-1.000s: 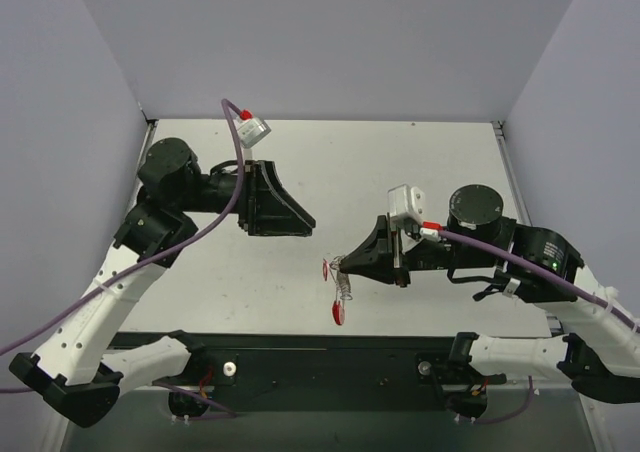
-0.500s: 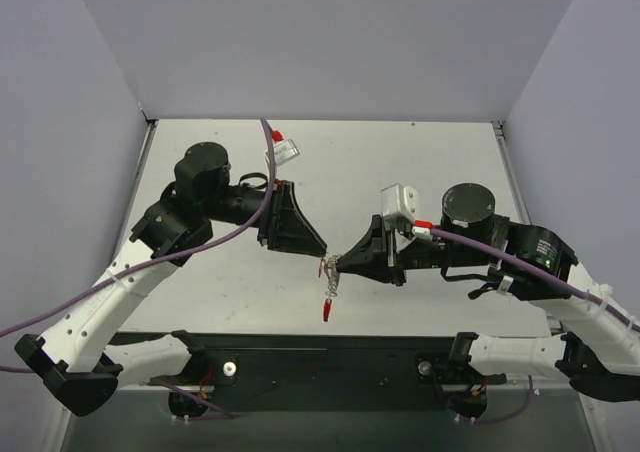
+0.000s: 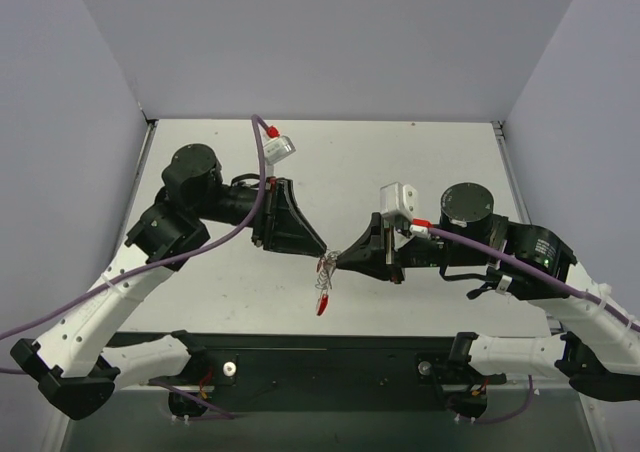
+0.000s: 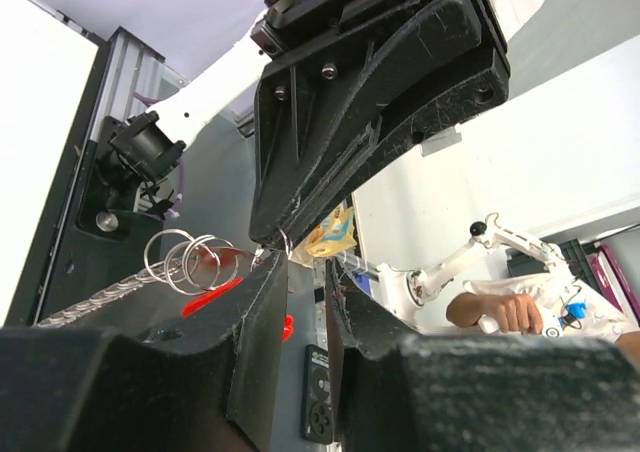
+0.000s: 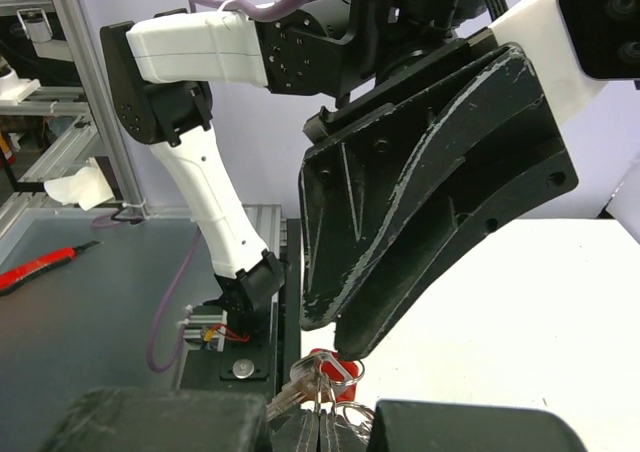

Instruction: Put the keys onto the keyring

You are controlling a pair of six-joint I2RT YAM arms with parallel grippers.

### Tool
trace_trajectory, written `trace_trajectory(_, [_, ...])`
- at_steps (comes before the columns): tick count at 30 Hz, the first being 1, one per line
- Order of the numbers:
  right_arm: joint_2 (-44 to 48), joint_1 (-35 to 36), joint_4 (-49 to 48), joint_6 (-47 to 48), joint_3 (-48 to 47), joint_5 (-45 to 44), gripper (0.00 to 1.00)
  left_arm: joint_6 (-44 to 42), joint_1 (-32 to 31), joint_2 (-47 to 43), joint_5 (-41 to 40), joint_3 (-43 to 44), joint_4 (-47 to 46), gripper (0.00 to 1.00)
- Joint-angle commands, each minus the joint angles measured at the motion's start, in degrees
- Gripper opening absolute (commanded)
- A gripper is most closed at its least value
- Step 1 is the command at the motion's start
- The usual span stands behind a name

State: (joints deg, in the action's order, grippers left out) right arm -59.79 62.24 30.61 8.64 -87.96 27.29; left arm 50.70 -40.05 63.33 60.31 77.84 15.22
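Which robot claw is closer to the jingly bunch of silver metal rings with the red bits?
Right. The right gripper pinches the silver ring bunch between its shut jaws. The left gripper points at it from the other side, jaws slightly apart, not gripping it.

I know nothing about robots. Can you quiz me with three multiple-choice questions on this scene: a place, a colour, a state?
1. Where do the left gripper and right gripper meet? A. above the middle of the table B. far left corner C. far right corner
2. The strip dangling below them is: A. blue B. red C. green
3. The right gripper is: A. wide open B. shut on the keyring C. resting flat

1 A, tips nearly touch mid-table; 2 B, plainly red; 3 B, clamped on its rings.
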Motion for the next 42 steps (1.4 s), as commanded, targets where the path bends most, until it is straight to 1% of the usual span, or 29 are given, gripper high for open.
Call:
trace_trajectory(1, [0.29,-0.27,-4.59,0.14,-1.69,-1.01,0.00,-1.12,-0.99,-0.49,0.86,0.73,-0.73,0.32])
trace_trajectory(3, [0.20,-0.27,-4.68,0.14,-1.77,-1.01,0.00,-2.53,-1.08,-0.31,0.51,0.82,1.38,0.38])
trace_trajectory(4, [0.20,-0.27,-4.86,0.14,-1.77,-0.84,0.00,-3.14,-1.08,-0.31,0.07,0.99,2.17,0.42])
trace_trajectory(5, [0.11,-0.27,-4.86,0.06,-1.77,-0.75,0.00,-4.37,-0.99,-0.14,-0.37,1.17,3.92,0.51])
trace_trajectory(7, [0.11,-0.27,-4.86,0.06,-1.86,-0.57,0.00,-5.08,-0.91,-0.05,-1.16,1.78,4.46,0.58])
trace_trajectory(10, [0.29,-0.28,-4.86,-0.03,-1.77,-0.57,0.00,-5.61,-0.20,-0.05,-1.87,2.75,4.81,0.60])
trace_trajectory(18, [0.81,-0.27,-4.95,-0.03,-1.42,-1.18,0.00,-7.54,0.24,-0.23,-2.75,1.96,6.31,0.60])
trace_trajectory(20, [0.82,-0.27,-5.03,0.06,-1.33,-1.27,0.00,-7.63,-0.02,-0.31,-2.57,1.70,6.40,0.57])
trace_trajectory(21, [0.82,-0.27,-5.12,0.06,-1.33,-1.53,0.00,-7.54,-0.03,-0.31,-2.31,1.61,6.05,0.53])
trace_trajectory(24, [0.82,-0.27,-5.39,0.06,-1.25,-1.97,0.00,-7.11,-0.64,-0.31,-1.78,1.43,5.09,0.46])
trace_trajectory(27, [0.64,-0.27,-5.56,-0.03,-1.25,-2.06,0.00,-6.67,-1.25,-0.31,-1.43,1.61,4.12,0.43])
trace_trajectory(30, [0.64,-0.27,-5.91,-0.21,-1.25,-2.24,0.00,-6.49,-1.96,-0.14,-1.34,1.70,3.85,0.43])
trace_trajectory(33, [0.64,-0.36,-6.09,-0.21,-1.25,-2.33,0.00,-7.10,-2.92,0.21,-1.69,1.87,4.46,0.38])
trace_trajectory(35, [0.64,-0.28,-6.18,-0.21,-1.25,-2.24,0.00,-7.72,-2.93,0.21,-1.87,1.96,5.25,0.29])
trace_trajectory(36, [0.73,-0.27,-6.26,-0.21,-1.16,-2.33,0.00,-8.41,-2.93,0.21,-2.30,2.31,6.30,0.25])
trace_trajectory(37, [0.73,-0.27,-6.26,-0.21,-1.16,-2.24,0.00,-8.86,-2.84,0.21,-2.22,2.49,6.83,0.24])
trace_trajectory(38, [0.81,-0.36,-6.35,-0.21,-1.16,-2.33,0.00,-9.21,-2.92,0.30,-2.39,2.66,7.27,0.15])
trace_trajectory(42, [0.90,-0.27,-6.53,-0.21,-1.07,-1.98,0.00,-10.00,-2.84,0.04,-2.83,3.98,8.51,0.13])
